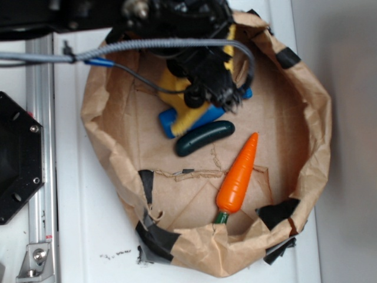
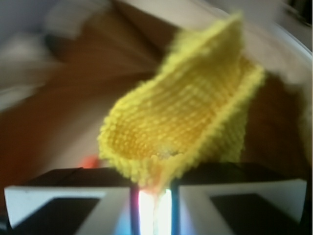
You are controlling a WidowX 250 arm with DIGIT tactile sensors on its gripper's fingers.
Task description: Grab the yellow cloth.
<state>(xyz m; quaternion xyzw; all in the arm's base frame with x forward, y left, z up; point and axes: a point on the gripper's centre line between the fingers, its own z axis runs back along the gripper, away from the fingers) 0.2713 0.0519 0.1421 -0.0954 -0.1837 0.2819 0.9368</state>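
At the bottom centre of the wrist view, the gripper [image 2: 155, 193] was pinching 1 edge of the yellow cloth [image 2: 190, 112], which hung out from it. The grab looked essentially done; in the exterior view's upper middle, the cloth overlapped a blue bottle [image 1: 171, 122], contact unclear.

**Yellow cloth pinched at the fingertips**

Yellow cloth [image 2: 188, 115] in the middle of the frame, knit texture sharp, folded into a trough and rising up and right. Lower edge caught in the narrow bright slit of the gripper [image 2: 154, 196], jaws nearly together. Blurred brown paper [image 2: 63, 98] behind.
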